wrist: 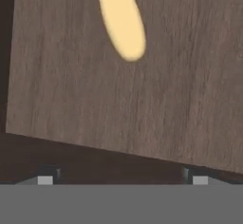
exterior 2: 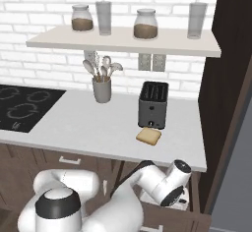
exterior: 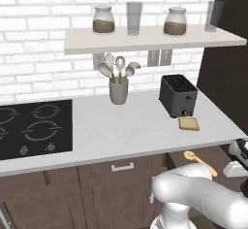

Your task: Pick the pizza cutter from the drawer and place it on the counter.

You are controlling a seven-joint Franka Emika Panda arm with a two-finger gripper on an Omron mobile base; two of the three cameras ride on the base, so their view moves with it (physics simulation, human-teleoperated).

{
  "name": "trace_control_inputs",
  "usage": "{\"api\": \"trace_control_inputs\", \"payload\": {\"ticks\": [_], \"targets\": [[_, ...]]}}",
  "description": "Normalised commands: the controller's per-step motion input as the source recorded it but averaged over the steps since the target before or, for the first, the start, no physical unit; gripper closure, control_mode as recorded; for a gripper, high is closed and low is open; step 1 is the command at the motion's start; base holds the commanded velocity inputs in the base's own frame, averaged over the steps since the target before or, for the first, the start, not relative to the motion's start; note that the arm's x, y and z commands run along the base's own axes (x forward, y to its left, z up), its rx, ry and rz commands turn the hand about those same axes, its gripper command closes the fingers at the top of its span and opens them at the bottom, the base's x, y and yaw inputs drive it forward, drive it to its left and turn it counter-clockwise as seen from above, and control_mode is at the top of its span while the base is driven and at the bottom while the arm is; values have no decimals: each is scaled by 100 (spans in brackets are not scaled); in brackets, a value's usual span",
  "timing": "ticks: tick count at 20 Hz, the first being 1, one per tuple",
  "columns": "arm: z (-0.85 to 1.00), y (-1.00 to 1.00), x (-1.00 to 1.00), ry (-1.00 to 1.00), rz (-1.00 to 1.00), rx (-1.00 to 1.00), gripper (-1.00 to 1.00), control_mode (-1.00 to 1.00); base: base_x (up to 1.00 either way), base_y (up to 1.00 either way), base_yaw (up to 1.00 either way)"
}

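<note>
The golden-yellow pizza cutter (exterior: 199, 161) lies in the open dark brown drawer (exterior: 218, 151) under the counter (exterior: 135, 126), with its disc head to the left. The hand view shows its tapered handle (wrist: 121, 21) on the drawer's wooden floor (wrist: 71, 80). My gripper (wrist: 122, 179) hangs open above that floor, its tips wide apart, with the handle ahead of it and nothing between the fingers. My hand (exterior 2: 173, 181) points down into the drawer at the counter's right end.
On the counter stand a dark toaster (exterior: 178, 95), a tan toast slice (exterior: 188, 123) and a grey utensil holder (exterior: 118, 90). The black hob (exterior: 34, 126) lies at the left. A shelf (exterior: 145, 39) carries jars. A tall dark cabinet (exterior 2: 231, 78) borders the right.
</note>
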Motion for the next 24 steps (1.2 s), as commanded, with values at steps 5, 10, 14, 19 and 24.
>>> {"api": "trace_control_inputs", "payload": {"ticks": [5, 10, 14, 19, 24], "targets": [[46, 0, 8, -32, 0, 17, -100, -100, 0, 0, 0], [19, 1, 54, -8, 4, 14, -100, -100, 0, 0, 0], [14, 2, 80, 0, 9, 8, -100, -100, 0, 0, 0], [3, 0, 62, 1, 9, 2, -100, -100, 0, 0, 0], [-20, 0, 20, -1, 3, 0, -100, -100, 0, 0, 0]]}}
